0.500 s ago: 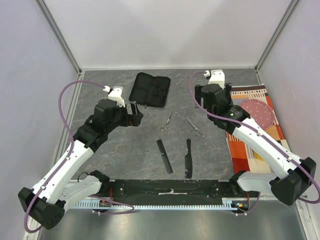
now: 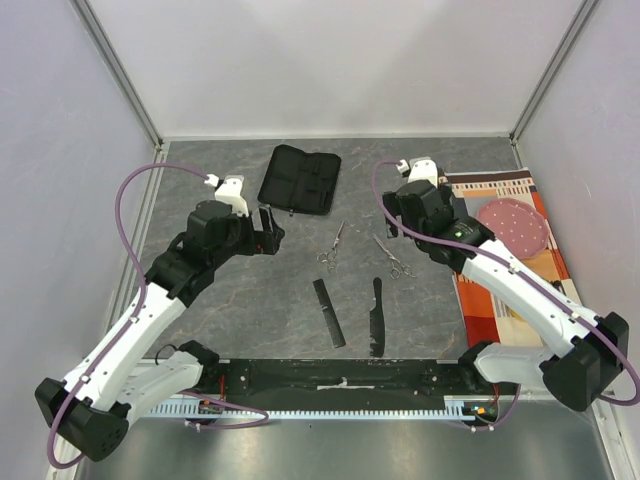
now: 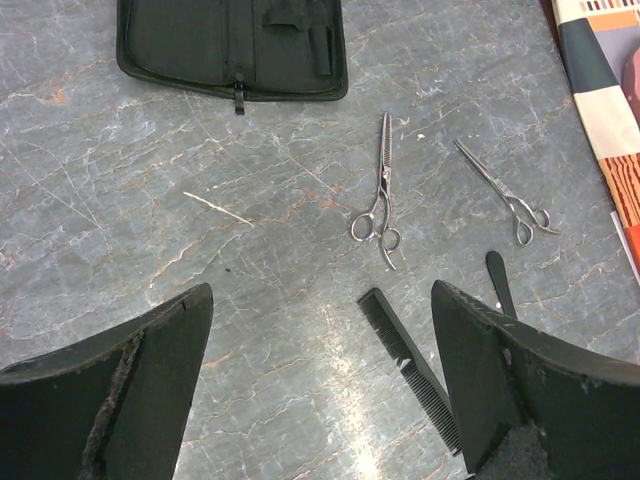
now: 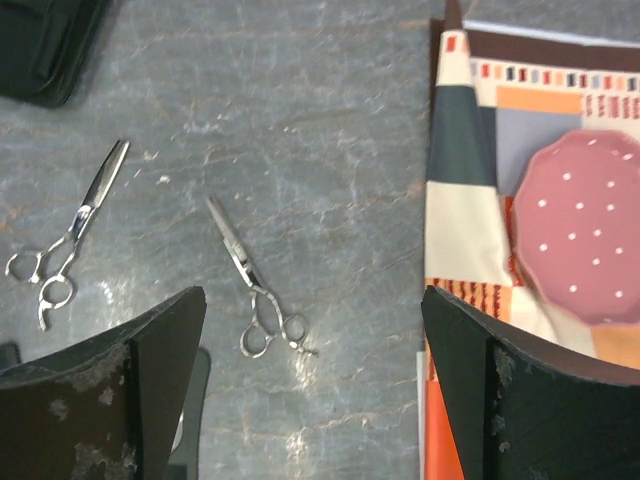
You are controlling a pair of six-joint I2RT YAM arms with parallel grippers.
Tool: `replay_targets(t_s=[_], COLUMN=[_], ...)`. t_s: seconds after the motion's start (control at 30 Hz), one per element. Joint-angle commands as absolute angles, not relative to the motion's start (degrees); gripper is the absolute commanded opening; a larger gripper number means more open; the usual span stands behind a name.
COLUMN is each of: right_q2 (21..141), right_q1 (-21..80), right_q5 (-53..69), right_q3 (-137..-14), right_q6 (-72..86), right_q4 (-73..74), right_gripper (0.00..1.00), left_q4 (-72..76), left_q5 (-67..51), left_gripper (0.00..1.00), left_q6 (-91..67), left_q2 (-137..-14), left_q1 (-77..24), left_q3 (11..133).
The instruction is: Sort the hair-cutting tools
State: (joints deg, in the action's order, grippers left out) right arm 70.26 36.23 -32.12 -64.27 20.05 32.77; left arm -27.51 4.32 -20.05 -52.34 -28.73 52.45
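light: bright, diffuse light is falling evenly from above | shadows: the arms are casting only faint, soft shadows on the grey table (image 2: 250,300) | glare: a pale sheen is showing beside the straight comb (image 3: 405,365) | focus: the right gripper's fingers (image 4: 100,400) are reading dark and slightly soft, the scissors (image 4: 252,290) are rendering crisp

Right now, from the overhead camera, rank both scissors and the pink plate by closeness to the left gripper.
1. Left scissors, just right of the left gripper.
2. Right scissors, farther right, mid-table.
3. Pink plate, far right on the striped cloth.
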Motion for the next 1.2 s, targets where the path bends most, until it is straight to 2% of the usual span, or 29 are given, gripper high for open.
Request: replay_targets(t_s=[0.0,0.07,0.3,0.47,0.7,0.9,1.17], right_q2=[68.8,68.6,69.9,71.2,79.1,81.1,81.5], right_q1=[38.3,40.2,54.3,62.6,75.4,80.1,82.5], right_q5=[-27.5,-25.1,-32.8,-33.1,-36.1,-35.1,-32.5], right_q3=[-63.4,-61.0,-54.5,-50.7,-50.2,-47.8,-43.7], right_q6=[27.4,29.6,45.4,60.1,78.9,89.5,95.2], right_q4=[38.7,40.5,45.4,46.2,51.4,51.3,48.6], right_gripper=[0.96,0.96,0.95,0.94,0.9,0.85,0.78], left_q4=[-28.2,-28.9,-30.6,-31.5,-31.7,-32.0,-32.0], left_q5=[4.1,3.6,3.4,3.1,1.6,0.3,-2.6], left_gripper=[0.95,0.93,0.89,0.88,0.87,0.87,0.86], left_q6=[-22.9,-24.3,-25.8,-26.5,-27.0,-26.5,-26.2], left_q2=[-50.6,-50.4,-50.6,-49.0,-47.6,-47.4,-47.7], left_q1=[-28.9,-28.9,-28.9,-28.9,-29.0,-28.9,-28.9], left_q3=[52.2,52.1,52.5,51.6,50.6,50.1,49.0])
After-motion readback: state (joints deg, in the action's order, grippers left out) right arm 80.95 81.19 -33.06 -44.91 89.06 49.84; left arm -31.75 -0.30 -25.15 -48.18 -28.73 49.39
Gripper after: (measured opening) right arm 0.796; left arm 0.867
